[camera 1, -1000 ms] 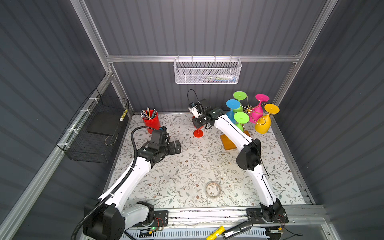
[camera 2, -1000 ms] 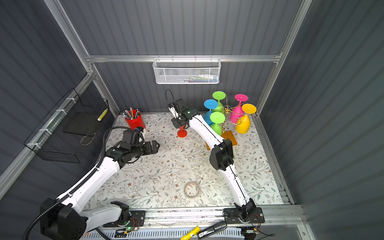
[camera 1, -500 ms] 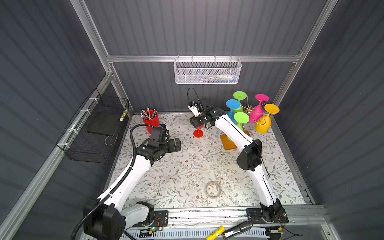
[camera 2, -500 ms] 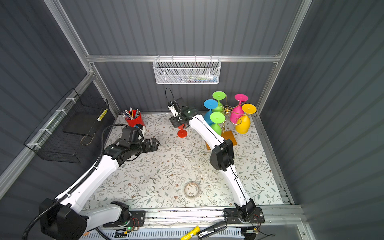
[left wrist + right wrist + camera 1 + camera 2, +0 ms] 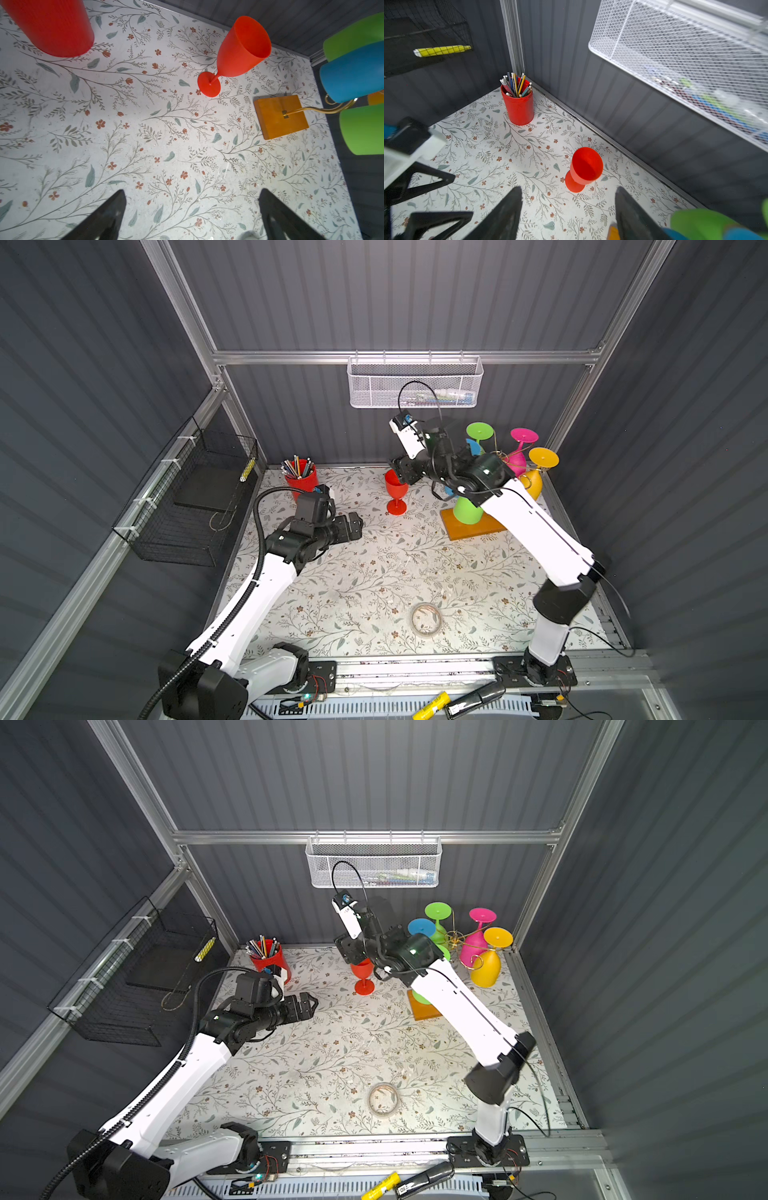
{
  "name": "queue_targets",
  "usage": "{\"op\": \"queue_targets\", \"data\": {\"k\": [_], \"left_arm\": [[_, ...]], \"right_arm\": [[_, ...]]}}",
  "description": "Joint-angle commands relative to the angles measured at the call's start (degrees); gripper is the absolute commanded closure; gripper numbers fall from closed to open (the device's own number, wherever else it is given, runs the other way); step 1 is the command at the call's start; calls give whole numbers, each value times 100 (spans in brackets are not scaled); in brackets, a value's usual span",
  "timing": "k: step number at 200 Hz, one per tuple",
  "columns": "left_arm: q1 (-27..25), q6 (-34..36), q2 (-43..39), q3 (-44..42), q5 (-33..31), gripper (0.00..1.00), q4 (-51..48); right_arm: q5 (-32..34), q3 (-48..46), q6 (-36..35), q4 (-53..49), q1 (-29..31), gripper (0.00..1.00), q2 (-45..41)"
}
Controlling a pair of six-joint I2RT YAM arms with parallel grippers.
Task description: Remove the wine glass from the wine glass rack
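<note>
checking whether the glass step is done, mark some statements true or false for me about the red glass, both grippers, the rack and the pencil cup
1. The red wine glass stands upright on the table. True.
2. The right gripper is clamped on the red glass. False: its jaws are open and clear of it.
3. The left gripper is open and holds nothing. True.
4. The rack is bare. False: a green glass, a blue glass, a pink glass and a yellow glass hang on it.
5. The pencil cup lies on its side. False: it stands upright.
</note>
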Motion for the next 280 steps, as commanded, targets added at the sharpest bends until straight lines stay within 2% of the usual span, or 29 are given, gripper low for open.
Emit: {"op": "queue_targets", "data": {"k": [1,27,67,101,129,167,209,240,280], "left_arm": [[-77,-372,132,234,538,0,362],[-295,-826,378,437,913,0,832],[-1085,-1557,945,1097,920,2,1485],[-1535,-2324,1468,1502,958,6,2226],[-1835,-2797,1937,1970,877,10,2576],[-2150,-3255,2424,2679,700,17,2925],[-2294,-3760,2739,3139,569,26,3177],[-2343,-4062,2927,3388,538,30,3166],[-2441,-4361,3095,3531,439,38,2995]], "right_arm": [[652,-769,139,288,-36,28,-889],[1377,-1837,475,324,-10,28,-2057],[2499,-3362,1338,84,-131,27,-3830],[2552,-4292,2303,-298,-451,27,-5026],[2528,-4932,2799,-400,-469,29,-5823],[2319,-5464,3293,-800,-474,31,-5991],[1756,-6390,3583,-534,-467,36,-5935],[1431,-7256,3527,272,-182,37,-5944],[1908,-8286,2773,1861,489,35,-5961]]}}
